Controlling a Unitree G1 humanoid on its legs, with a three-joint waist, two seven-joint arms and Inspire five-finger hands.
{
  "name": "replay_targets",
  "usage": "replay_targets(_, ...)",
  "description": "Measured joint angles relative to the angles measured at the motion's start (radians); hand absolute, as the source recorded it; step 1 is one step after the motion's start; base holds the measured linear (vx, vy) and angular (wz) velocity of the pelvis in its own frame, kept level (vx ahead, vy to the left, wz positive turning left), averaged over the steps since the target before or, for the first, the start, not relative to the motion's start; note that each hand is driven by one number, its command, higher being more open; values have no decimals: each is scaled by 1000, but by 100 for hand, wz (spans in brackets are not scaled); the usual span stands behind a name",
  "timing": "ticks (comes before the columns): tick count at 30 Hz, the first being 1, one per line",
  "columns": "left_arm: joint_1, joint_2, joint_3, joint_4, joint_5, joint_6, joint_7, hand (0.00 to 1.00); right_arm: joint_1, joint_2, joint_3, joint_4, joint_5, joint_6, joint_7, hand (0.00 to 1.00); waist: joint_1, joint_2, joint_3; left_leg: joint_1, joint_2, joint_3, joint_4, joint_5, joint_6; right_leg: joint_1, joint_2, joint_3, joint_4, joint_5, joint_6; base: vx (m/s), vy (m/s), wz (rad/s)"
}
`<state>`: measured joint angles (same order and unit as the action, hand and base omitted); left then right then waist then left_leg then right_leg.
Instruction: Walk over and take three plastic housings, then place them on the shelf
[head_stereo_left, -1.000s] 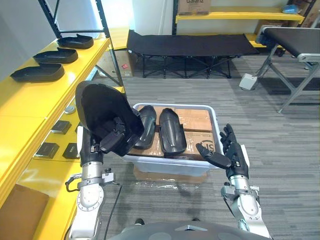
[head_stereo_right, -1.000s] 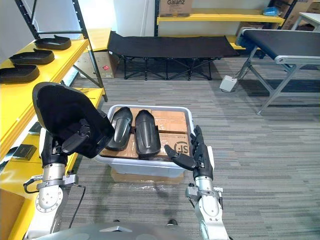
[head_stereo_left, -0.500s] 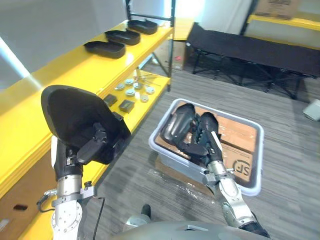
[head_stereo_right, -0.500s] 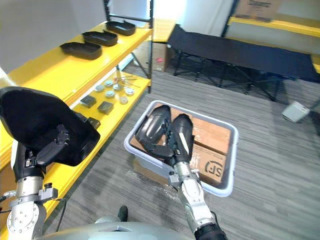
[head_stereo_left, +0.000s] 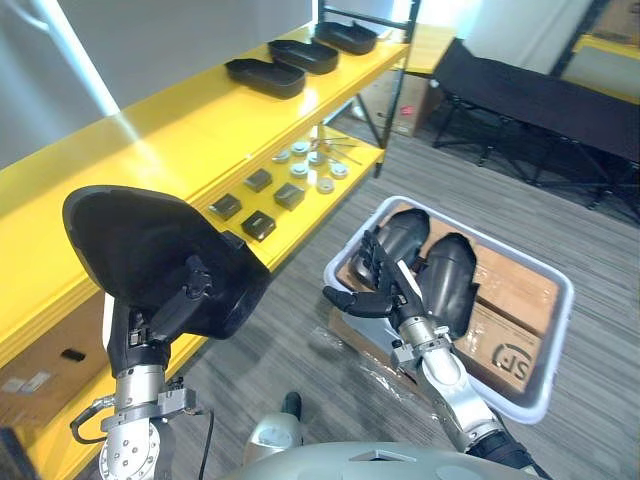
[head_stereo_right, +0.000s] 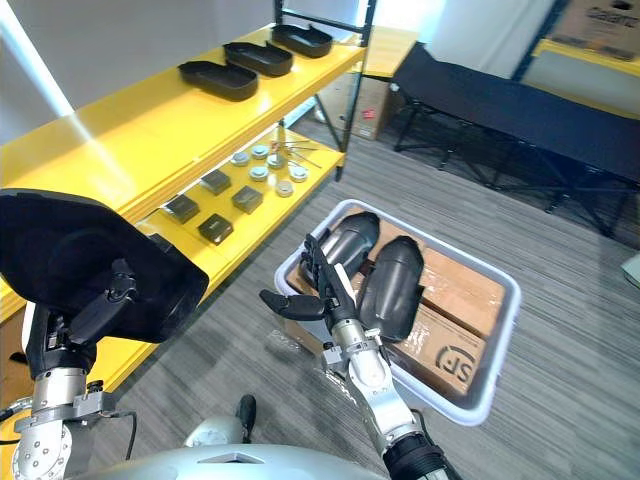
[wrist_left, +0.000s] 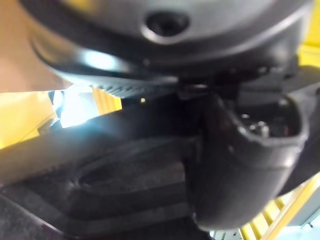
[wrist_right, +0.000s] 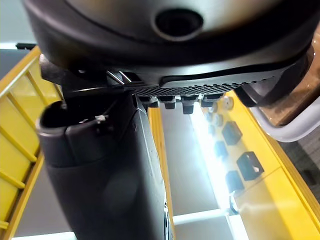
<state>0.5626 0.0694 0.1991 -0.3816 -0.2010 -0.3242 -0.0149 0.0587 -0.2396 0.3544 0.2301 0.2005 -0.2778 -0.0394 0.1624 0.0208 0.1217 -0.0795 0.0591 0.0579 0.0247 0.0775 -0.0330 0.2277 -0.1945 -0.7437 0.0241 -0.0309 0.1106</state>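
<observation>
1. The whole view has swung left. A second ago the bin (head_stereo_left: 556, 345) sat in the middle of the view; now it lies off to the right, and the yellow shelf (head_stereo_left: 150, 150) runs across the left. This looks like the robot turning, not the things moving.
2. The left hand (head_stereo_left: 165, 315) still has its fingers and thumb curled on a black plastic housing (head_stereo_left: 150, 245). It holds the housing up by the shelf's near end, hollow side toward the camera, not yet resting on the board.
3. The right hand (head_stereo_left: 392, 292) is empty, its fingers straight and spread, in front of the bin's near left corner.
4. The pick-up looks done and the placing comes next. The near stretch of the top board is bare, while three housings (head_stereo_left: 302, 55) already lie in a row at its far end.
5. The housings are smooth, matte black shells, rounded and dished like shallow scoops. Two housings (head_stereo_left: 450, 280) lie dome-up on cardboard boxes (head_stereo_left: 500, 330) in the pale, round-cornered plastic bin.
6. The glossy shelf's lower board carries dark square blocks (head_stereo_left: 260, 225) and small round discs (head_stereo_left: 300, 160).
</observation>
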Motion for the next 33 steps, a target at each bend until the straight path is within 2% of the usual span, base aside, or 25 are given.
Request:
replay_targets(2, -5, 2, 3, -14, -1, -8, -7, 0, 1, 0, -22, -1, -1, 1, 0, 100, 5, 4, 1, 3, -14, -11, -28, 15, 1, 0, -13, -12, 15, -14, 13, -18, 52, 38)
replay_targets(8, -4, 12, 3, -44, -33, -11, -40, 0, 6, 24, -67, -12, 2, 0, -2, 100, -2, 17, 7, 20, -34, 1, -79, 38, 14, -3, -34, -15, 28, -32, 5, -10, 49, 8)
replay_targets(9, -7, 18, 2, -45, -33, -11, -49, 0, 6, 37, -80, -12, 1, 0, 2, 100, -5, 15, 7, 16, -39, -3, -82, 39, 16, -13, -39, 0, 41, -46, 12, 8, 23, 18)
replay_targets(11, -19, 34, -2, -44, -37, -11, -86, 0, 21, 42, -101, -23, 0, 1, -2, 100, -24, 11, 9, 4, -55, -39, -80, 42, 20, -39, -37, 94, 91, -100, 7, 3, 2, 58)
replay_targets(12, -39, 58, -19, -44, -37, -11, -112, 0, 50, 40, -116, -57, 0, 0, -12, 100, -39, 9, 9, -6, -76, -85, -82, 47, 25, -49, -34, 182, 120, -120, -6, 5, -9, 93)
replay_targets(14, -74, 93, -43, -45, -38, -11, -154, 0, 69, 36, -131, -79, -1, 1, -20, 100, -57, 7, 12, -19, -80, -117, -86, 52, 30, -67, -32, 301, 177, -114, 3, 56, 27, 118)
replay_targets(16, -105, 130, -56, -44, -41, -11, -172, 0, 68, 35, -142, -80, 0, 1, -20, 100, -55, 6, 10, -15, -68, -119, -108, 77, 25, -75, -25, 324, 215, -115, 2, 74, 2, 79)
replay_targets(19, -111, 135, -58, -38, -72, -9, -163, 0, 65, 46, -146, -81, -4, 0, -9, 100, -33, -22, 11, -18, -72, -122, -107, 101, 24, -77, -33, 327, 221, -115, 1, 90, -48, 16)
replay_targets(23, -84, 119, -66, -36, -72, -8, -121, 0, 56, 43, -146, -81, -36, -1, 17, 100, -31, -24, 11, -18, -76, -121, -106, 114, 25, -77, -32, 334, 207, -109, -7, 35, -5, 2)
replay_targets(27, -80, 95, -118, 9, -74, -8, -124, 0, 89, 2, -164, -104, -37, -2, 20, 100, -51, -2, 22, -44, -82, -150, -107, 115, 20, -41, -9, 285, 162, -125, -9, -64, -35, 37)
replay_targets(28, -86, 97, -139, 31, -80, -8, -141, 0, 122, -3, -190, -138, -35, -2, 20, 100, -72, 5, 29, -80, -76, -90, -93, 100, 25, -32, -3, 243, 137, -146, 2, -143, -28, 82)
replay_targets(29, -88, 96, -150, 40, -80, -8, -145, 0, 134, -6, -200, -149, -35, -2, 20, 100, -82, 12, 34, -91, -72, -72, -85, 100, 25, -26, 1, 230, 126, -152, 8, -109, -15, 77)
replay_targets(31, -90, 96, -181, 78, -80, -8, -149, 0, 154, -33, -225, -156, -35, -6, 16, 100, -85, 35, 61, -99, -62, -45, -73, 101, 25, -20, 7, 226, 123, -192, 15, -152, -19, 35)
replay_targets(33, -77, 97, -194, 91, -80, -8, -145, 0, 163, -58, -229, -155, -35, -13, 12, 100, -86, 56, 76, -112, -37, -7, -57, 79, 10, -31, 17, 225, 136, -204, -2, -192, -5, 17)
